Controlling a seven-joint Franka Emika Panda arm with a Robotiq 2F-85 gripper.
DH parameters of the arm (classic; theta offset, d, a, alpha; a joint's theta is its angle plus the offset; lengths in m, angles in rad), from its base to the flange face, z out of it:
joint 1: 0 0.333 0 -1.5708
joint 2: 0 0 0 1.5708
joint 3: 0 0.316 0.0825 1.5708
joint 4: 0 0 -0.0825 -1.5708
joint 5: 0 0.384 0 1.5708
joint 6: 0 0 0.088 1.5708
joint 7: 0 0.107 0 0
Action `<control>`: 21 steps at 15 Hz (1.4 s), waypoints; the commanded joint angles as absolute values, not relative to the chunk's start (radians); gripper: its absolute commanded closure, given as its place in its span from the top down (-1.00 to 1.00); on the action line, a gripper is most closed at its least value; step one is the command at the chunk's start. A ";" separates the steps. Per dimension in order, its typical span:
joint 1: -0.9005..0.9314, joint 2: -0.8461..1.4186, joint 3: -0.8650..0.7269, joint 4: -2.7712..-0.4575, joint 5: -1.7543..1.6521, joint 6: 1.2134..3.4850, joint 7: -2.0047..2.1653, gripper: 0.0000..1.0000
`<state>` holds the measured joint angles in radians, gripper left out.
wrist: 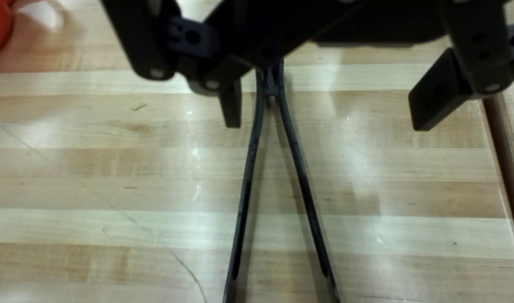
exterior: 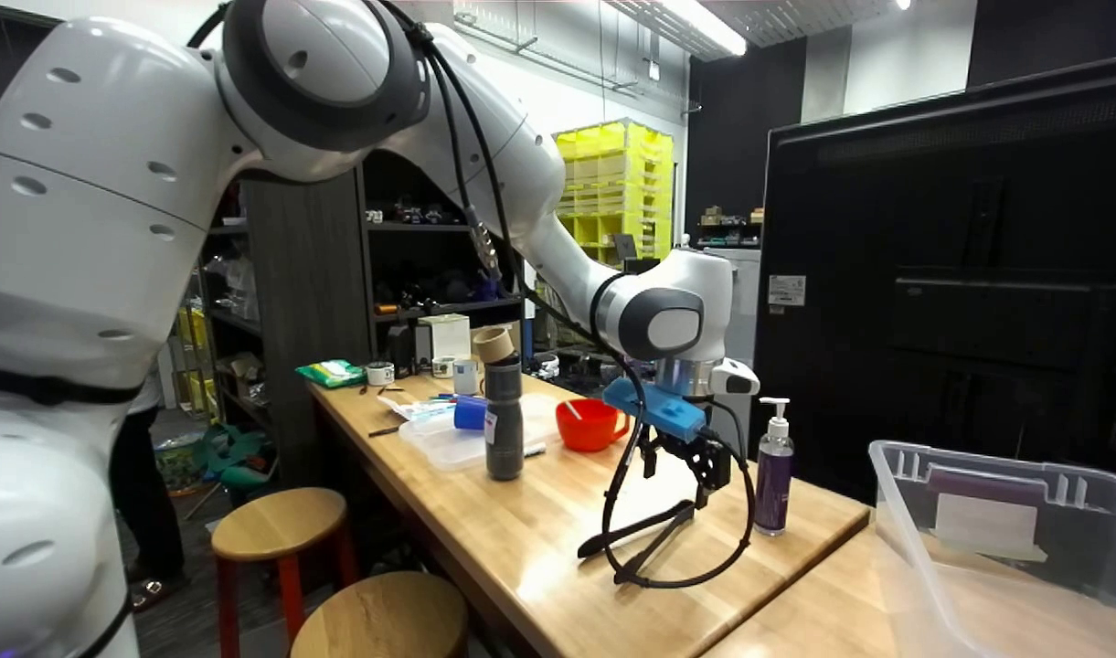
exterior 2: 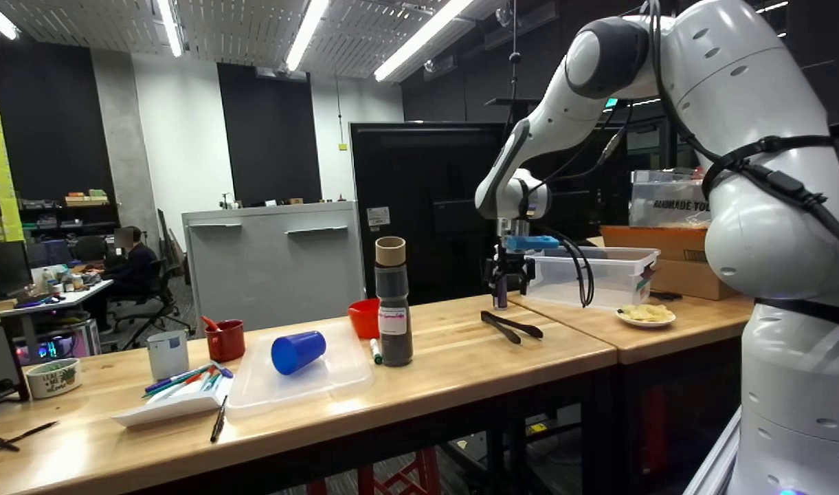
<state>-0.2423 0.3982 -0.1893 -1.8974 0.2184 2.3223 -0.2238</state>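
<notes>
Pincer point(wrist: 324, 118) is spread wide over black tongs point(wrist: 244, 198) on the counter point(wrist: 387, 185); in an exterior view, a purple bottle point(exterior: 773, 484) stands to its right.

Blue cup point(exterior 2: 298, 352), grey bottle point(exterior 2: 394, 299).

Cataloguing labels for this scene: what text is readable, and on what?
"HANDMADE TOL", rest hidden by the arm: upper clear plastic bin.
"LEAF ME alone": white bowl.
Too small or blurred: print on gray bottle, purple pump bottle, black display's sticker, cardboard box.
</notes>
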 commanded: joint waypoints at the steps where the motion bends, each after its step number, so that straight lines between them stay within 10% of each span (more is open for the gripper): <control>1: -0.262 0.428 -0.165 -1.885 0.207 2.337 -0.208 1.00; 21: -0.294 0.377 -0.112 -1.992 0.218 2.402 -0.271 1.00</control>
